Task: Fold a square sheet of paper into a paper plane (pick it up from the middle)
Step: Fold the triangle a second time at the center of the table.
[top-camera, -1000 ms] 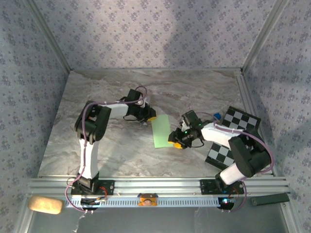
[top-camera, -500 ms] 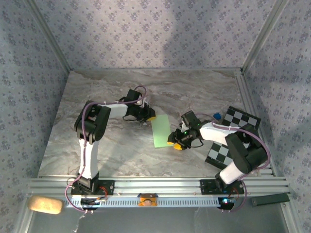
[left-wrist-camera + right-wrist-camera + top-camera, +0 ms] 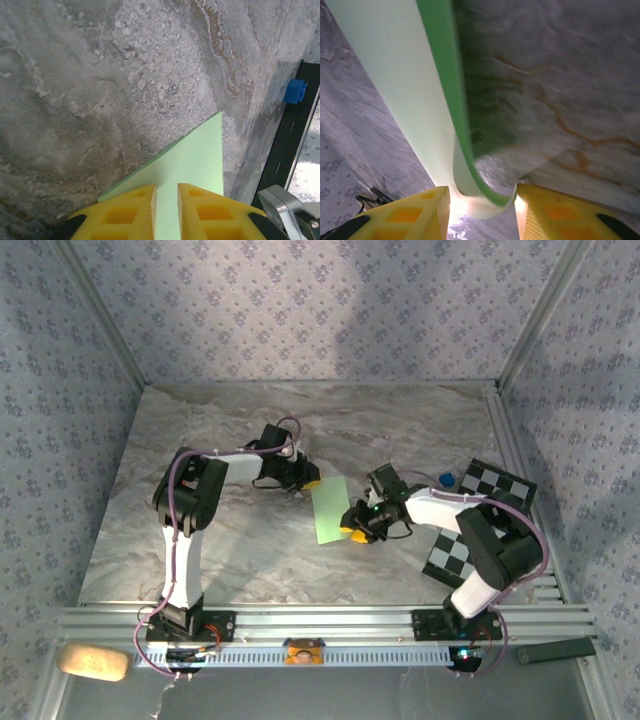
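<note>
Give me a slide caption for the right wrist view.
Right end effector straddling the curled edge of the green paper sheet above the marble table.

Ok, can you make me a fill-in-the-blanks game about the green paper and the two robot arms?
1. The paper between the two arms is light ___.
2. Both grippers' fingers are the color ___.
3. The left gripper is part open over a ___ of the paper.
4. The checkered board lies under the ___ arm.

Missing words: green; yellow; corner; right
</note>
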